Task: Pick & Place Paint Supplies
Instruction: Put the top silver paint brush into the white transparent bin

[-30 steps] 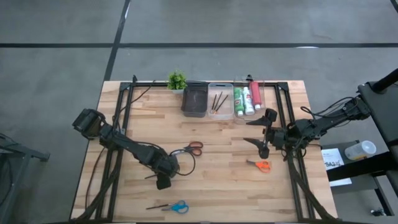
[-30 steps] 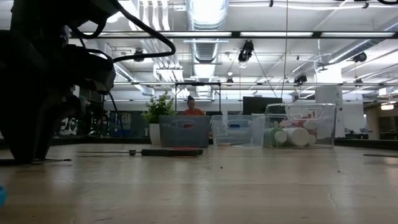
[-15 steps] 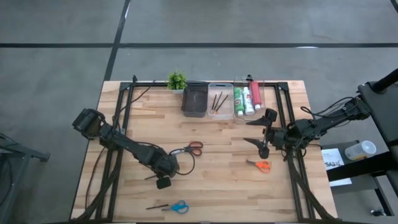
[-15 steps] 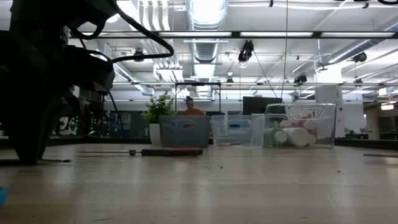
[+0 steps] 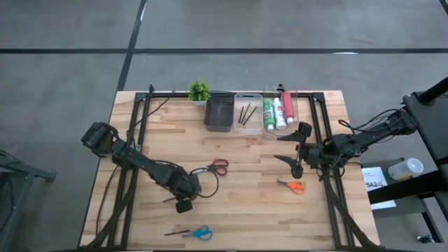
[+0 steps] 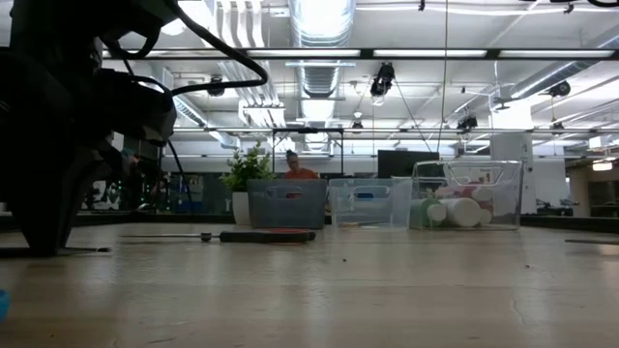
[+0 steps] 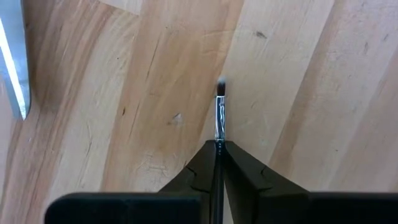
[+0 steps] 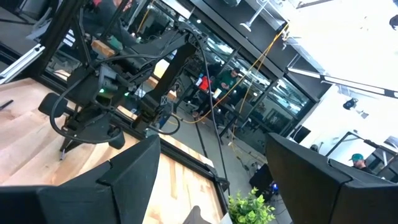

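a butcher-block table carries both arms, three bins along its far edge and loose supplies in the middle. the grey bin sits beside the small green potted plant; next to it a clear bin holds three dark brushes, and a third clear bin holds the paint tubes, green, white and pinkish-red, lying side by side.

the left gripper is low over the wood near the table's middle, its jaws pressed together on a thin brush; the wrist view shows the silver ferrule and dark bristles sticking out past the fingers, the tip close to the board. the right gripper hangs above the right side with its jaws spread wide, holding nothing.

three scissors lie flat and free: a red-handled pair just beyond the left gripper, an orange-handled pair near the right gripper, a blue-handled pair by the near edge.

the brush is likely very light, stiff but slender, and prone to pivot or slip in a pinch; a hold on the handle near the ferrule, clear of the bristles, looks safest. the scissors, thin and flush to the wood, would probably be easiest taken at the thicker plastic handles.
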Controlling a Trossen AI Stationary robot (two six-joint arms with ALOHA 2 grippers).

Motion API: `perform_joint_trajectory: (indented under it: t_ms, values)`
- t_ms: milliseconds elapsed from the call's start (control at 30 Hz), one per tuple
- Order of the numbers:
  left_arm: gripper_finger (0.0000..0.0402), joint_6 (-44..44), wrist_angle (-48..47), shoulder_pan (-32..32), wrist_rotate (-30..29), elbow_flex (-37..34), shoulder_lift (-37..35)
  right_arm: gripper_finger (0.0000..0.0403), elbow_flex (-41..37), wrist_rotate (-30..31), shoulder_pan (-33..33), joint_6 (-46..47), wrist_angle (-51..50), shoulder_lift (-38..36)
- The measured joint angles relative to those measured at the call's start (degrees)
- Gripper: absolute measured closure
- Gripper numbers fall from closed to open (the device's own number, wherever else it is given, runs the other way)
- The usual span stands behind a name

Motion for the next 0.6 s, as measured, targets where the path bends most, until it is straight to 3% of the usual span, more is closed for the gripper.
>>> perform_joint_trajectory:
  t_ms: [600]
  values:
    - [0.0372, -1.3, 0.3, 1.8, 2.4, -0.4, -1.5, 0.0115, 0.0, 0.0, 0.0, -0.1, 0.0, 0.0]
